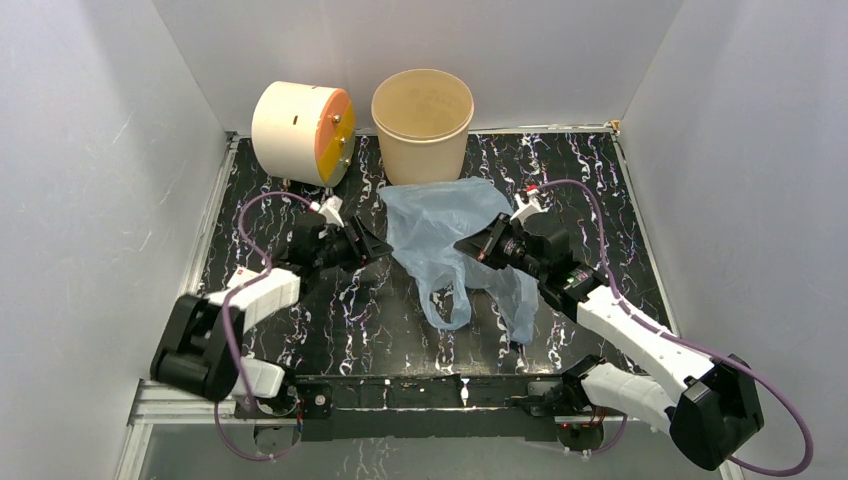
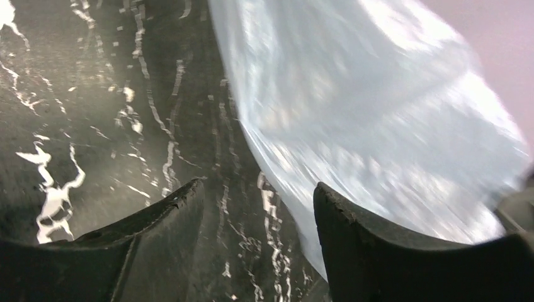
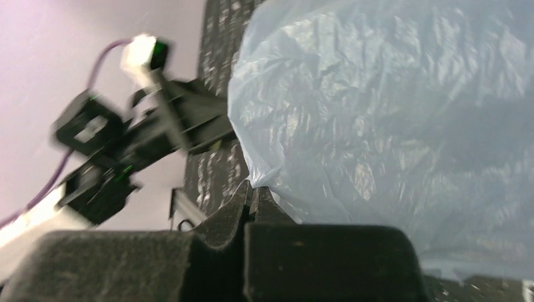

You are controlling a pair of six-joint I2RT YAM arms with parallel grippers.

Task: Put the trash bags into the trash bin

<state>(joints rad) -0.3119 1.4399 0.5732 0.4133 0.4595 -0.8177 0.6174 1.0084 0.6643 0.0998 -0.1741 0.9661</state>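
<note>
The pale blue trash bag (image 1: 447, 222) hangs from my right gripper over the black marbled table in front of the tan trash bin (image 1: 422, 125), which stands upright with nothing in it that I can see. A loop handle (image 1: 449, 303) trails toward the near edge. My right gripper (image 1: 464, 246) is shut on the bag's edge (image 3: 264, 170), with its tips (image 3: 252, 190) pinched together on the film. At the bag's left side my left gripper (image 1: 380, 246) stands open. Between its fingers (image 2: 189, 207) tabletop shows, and the bag (image 2: 378, 113) reaches in beside the right finger.
A cream drum with an orange face (image 1: 303, 130) lies on its side left of the bin. White walls close in the table (image 1: 300, 320) on three sides. The left arm (image 3: 126, 138) shows blurred in the right wrist view.
</note>
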